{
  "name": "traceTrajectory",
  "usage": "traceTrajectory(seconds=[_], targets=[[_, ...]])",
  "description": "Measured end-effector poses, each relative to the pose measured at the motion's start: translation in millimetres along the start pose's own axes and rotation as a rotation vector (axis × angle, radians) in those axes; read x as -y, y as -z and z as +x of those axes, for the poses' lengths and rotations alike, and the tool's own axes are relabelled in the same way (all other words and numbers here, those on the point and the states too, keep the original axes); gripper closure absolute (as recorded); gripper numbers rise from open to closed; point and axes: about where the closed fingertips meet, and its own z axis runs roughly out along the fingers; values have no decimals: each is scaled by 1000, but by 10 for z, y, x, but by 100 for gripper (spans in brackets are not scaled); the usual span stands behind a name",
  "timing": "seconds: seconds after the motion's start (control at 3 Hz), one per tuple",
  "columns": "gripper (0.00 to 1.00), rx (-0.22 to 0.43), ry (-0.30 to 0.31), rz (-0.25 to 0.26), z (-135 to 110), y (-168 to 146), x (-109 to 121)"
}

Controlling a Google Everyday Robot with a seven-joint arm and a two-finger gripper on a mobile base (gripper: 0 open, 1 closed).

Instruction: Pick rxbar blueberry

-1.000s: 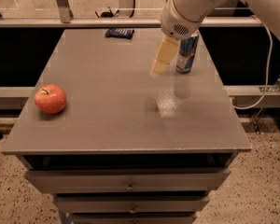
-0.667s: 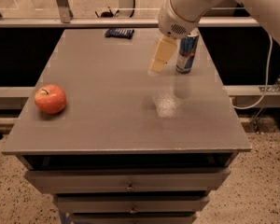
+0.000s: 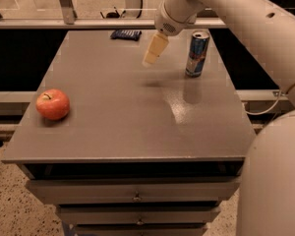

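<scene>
Pincer [image 3: 155, 49]: upper centre of the frame, above the far part of the table [image 3: 113, 132], slanting down toward the lower left.
Pincer state: cannot tell whether apart or together.
Arm [image 3: 226, 9]: pale, comes in from the right edge and runs to the upper centre.
Bar [image 3: 126, 34]: dark navy, lying flat at the table's far edge, up and left of the pincer, near it but apart.
Can [image 3: 197, 53]: upright, blue and silver, just right of the pincer.
Apple [image 3: 52, 103]: red, near the table's left edge, well apart from the pincer.
Drawers [image 3: 136, 197]: under the tabletop, bottom centre.
</scene>
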Motion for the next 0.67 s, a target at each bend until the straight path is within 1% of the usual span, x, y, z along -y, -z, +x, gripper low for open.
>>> traceTrajectory(seconds=[0.33, 0.67], targets=[[0, 31, -87, 55, -13, -199, 343], [0, 77, -174, 112, -120, -330, 632]])
